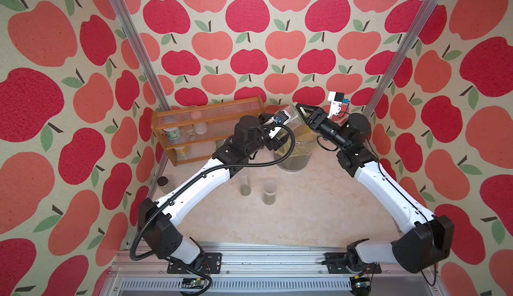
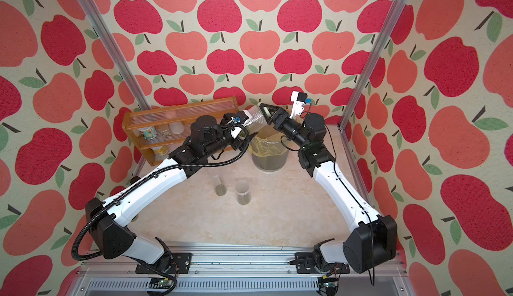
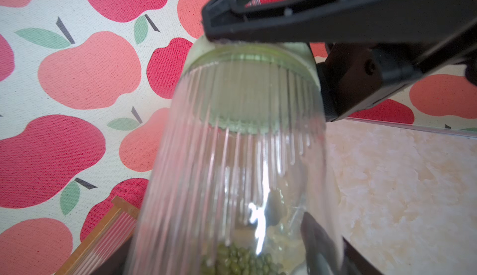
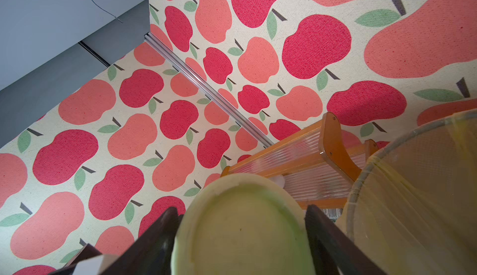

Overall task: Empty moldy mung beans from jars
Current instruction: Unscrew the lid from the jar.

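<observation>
Holds jar [image 1: 292,115] in left fingers [image 3: 357,263], tilted near bin [image 1: 294,160] at upper centre, beans [image 3: 240,260] inside; clamps lid [image 4: 242,230] in right fingers [image 4: 325,235]. Uncapping, seemingly; next calls for twisting lid free, then tipping beans out.

No legible word, brand or number for you anywhere, operator: printed cans [image 1: 172,134] on the rack [image 1: 205,105] too blurred.

The ribbed jar [image 1: 291,115], pale green lid [image 4: 242,230] on, hung tilted above the bin [image 1: 294,164], with mung beans [image 3: 240,260] heaped at its base. On the robot's side of the bin, the tall narrow jar [image 1: 245,183] and the shorter frosted-lid jar [image 1: 269,192] stood upright on the worktop [image 1: 305,211], with beans at their bottoms.
</observation>
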You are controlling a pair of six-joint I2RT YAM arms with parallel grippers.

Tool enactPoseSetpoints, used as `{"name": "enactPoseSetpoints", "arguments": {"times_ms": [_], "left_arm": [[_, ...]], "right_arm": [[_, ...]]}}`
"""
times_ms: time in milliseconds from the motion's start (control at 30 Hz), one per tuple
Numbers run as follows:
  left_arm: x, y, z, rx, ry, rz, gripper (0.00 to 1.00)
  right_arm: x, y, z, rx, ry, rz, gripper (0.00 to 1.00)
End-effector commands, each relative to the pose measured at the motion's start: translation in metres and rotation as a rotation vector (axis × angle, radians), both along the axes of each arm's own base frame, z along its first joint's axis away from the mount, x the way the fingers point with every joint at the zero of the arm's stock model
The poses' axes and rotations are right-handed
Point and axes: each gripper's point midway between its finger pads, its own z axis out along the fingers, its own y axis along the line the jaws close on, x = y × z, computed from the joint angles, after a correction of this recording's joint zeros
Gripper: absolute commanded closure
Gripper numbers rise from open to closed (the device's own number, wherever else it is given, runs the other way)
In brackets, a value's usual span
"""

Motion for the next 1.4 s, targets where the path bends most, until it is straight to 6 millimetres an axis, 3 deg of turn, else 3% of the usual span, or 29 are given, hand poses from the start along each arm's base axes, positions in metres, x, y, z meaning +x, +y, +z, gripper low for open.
{"name": "enactPoseSetpoints", "arguments": {"times_ms": [0, 400, 900, 1167, 1367], "left_arm": [[-0.005, 0.003, 0.047, -0.105, -0.136, 0.004, 0.59], [-0.004, 0.002, 0.045, -0.1, -0.15, 0.004, 0.59], [-0.001, -0.001, 0.04, -0.09, -0.15, 0.003, 0.59], [-0.002, 0.001, 0.042, -0.1, -0.164, 0.004, 0.59], [-0.002, 0.0, 0.039, -0.098, -0.157, 0.001, 0.59]], "right_arm": [[-0.002, 0.006, 0.004, 0.014, -0.009, 0.033, 0.2], [0.003, 0.007, -0.005, -0.002, 0.012, 0.027, 0.13], [0.007, 0.014, -0.007, 0.054, 0.026, 0.076, 0.17], [0.01, 0.014, -0.013, 0.045, 0.043, 0.076, 0.1], [0.009, 0.013, -0.012, 0.043, 0.038, 0.074, 0.12]]}}
